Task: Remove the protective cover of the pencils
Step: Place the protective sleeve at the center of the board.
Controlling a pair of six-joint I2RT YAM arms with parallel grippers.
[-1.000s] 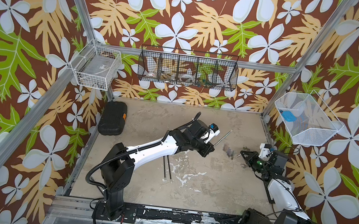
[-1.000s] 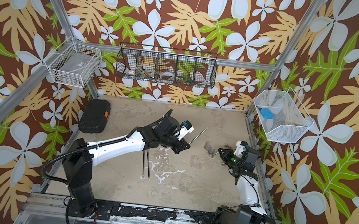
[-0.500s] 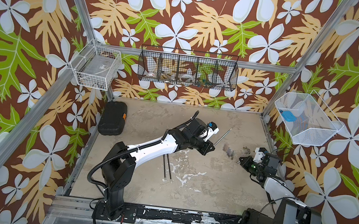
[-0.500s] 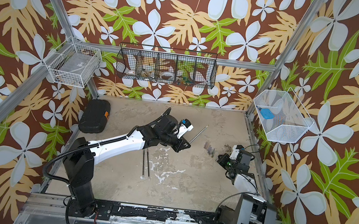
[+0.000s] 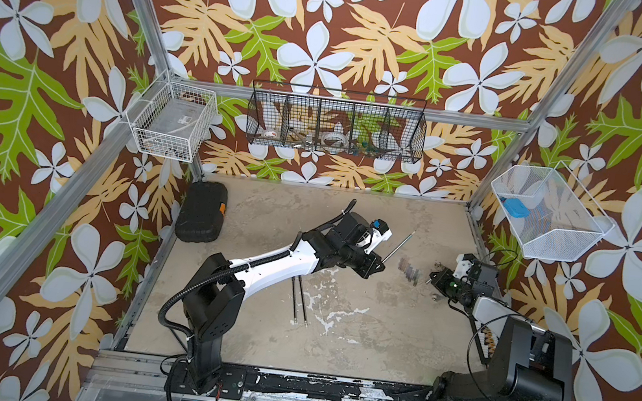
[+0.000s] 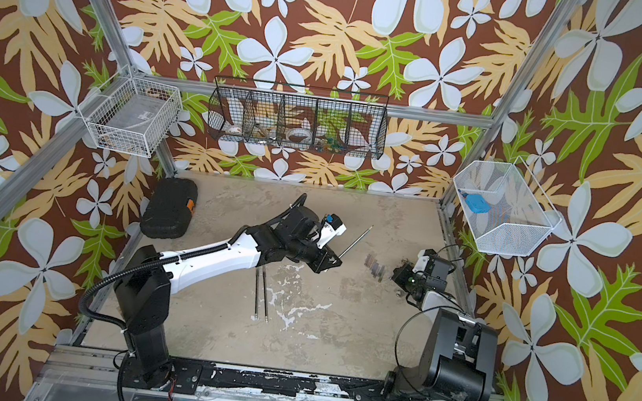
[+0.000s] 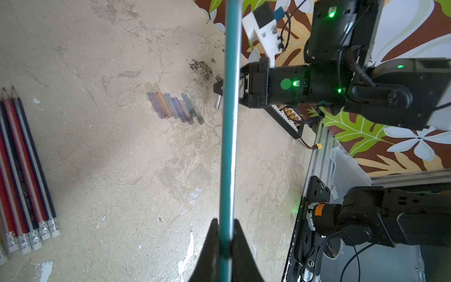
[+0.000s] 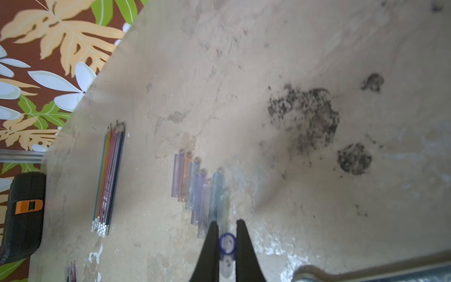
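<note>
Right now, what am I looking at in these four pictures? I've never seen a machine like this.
Two robot arms stand at a table. Two pictures look down from above, side by side; the other two come from cameras on each arm's wrist. The left end effector is shut on a teal pencil. The right end effector is shut on a small clear cap. On the table lie a row of loose caps, more pencils and a black case.
</note>
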